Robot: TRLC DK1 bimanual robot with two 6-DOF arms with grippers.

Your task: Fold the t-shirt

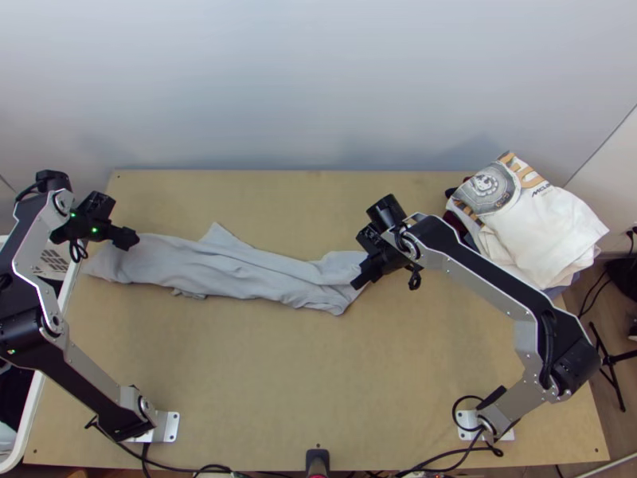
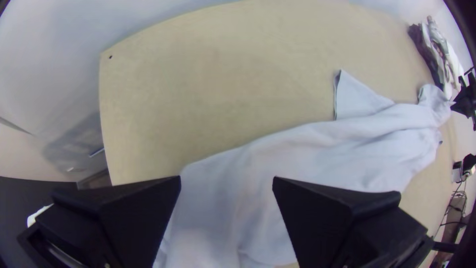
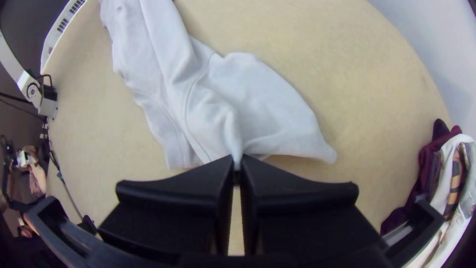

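Observation:
The light grey t-shirt lies bunched lengthwise in a long strip across the table, with one pointed corner sticking out toward the back. Over its left end is my left gripper; in the left wrist view the left gripper stands open, with the shirt beneath and between its fingers. At the strip's other end is my right gripper. In the right wrist view the right gripper is shut on a pinched fold of the shirt, which spreads out to both sides of the tips.
A pile of folded clothes, a white printed one on top, sits at the table's back right corner. A white basket stands along the left edge. Bare tabletop stretches in front of the shirt.

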